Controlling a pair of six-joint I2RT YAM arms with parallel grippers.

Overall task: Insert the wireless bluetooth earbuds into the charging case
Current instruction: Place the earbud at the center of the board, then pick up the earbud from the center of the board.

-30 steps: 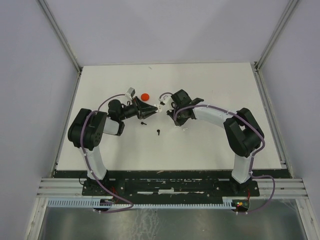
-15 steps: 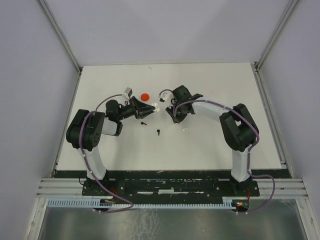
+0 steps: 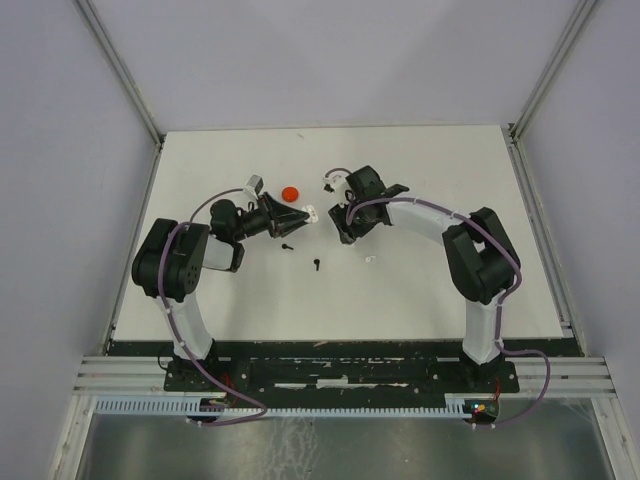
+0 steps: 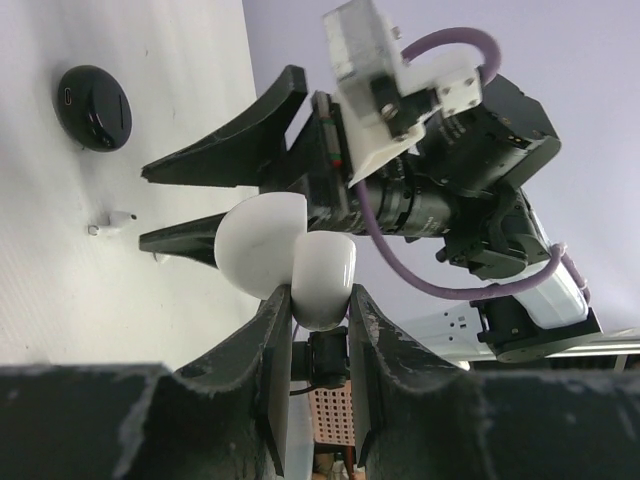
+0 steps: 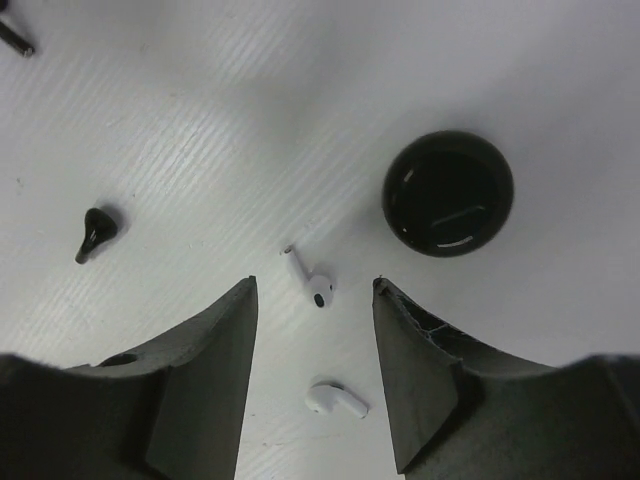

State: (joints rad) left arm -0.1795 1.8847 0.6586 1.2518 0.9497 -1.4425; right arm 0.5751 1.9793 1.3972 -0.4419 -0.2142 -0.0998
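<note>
My left gripper [image 4: 320,300] is shut on the white charging case [image 4: 322,268], held off the table with its lid [image 4: 258,242] swung open. In the top view this case [image 3: 310,212] hangs between the two arms. My right gripper [image 5: 312,288] is open and points down at the table. Two white earbuds lie between its fingers, one [image 5: 312,280] at the tips and one [image 5: 337,400] nearer the palm, neither held. To the left lies a black earbud [image 5: 95,230]. The top view shows two black earbuds [image 3: 287,245] [image 3: 316,265].
A black round disc [image 5: 448,193] lies just right of the white earbuds and also shows in the left wrist view [image 4: 95,107]. A red disc [image 3: 290,193] sits behind the left gripper. A small white piece [image 3: 370,259] lies near the right arm.
The right gripper's jaws have spread apart and its wrist has drawn back a little from the case. The left gripper still holds the case, shifted slightly left.
</note>
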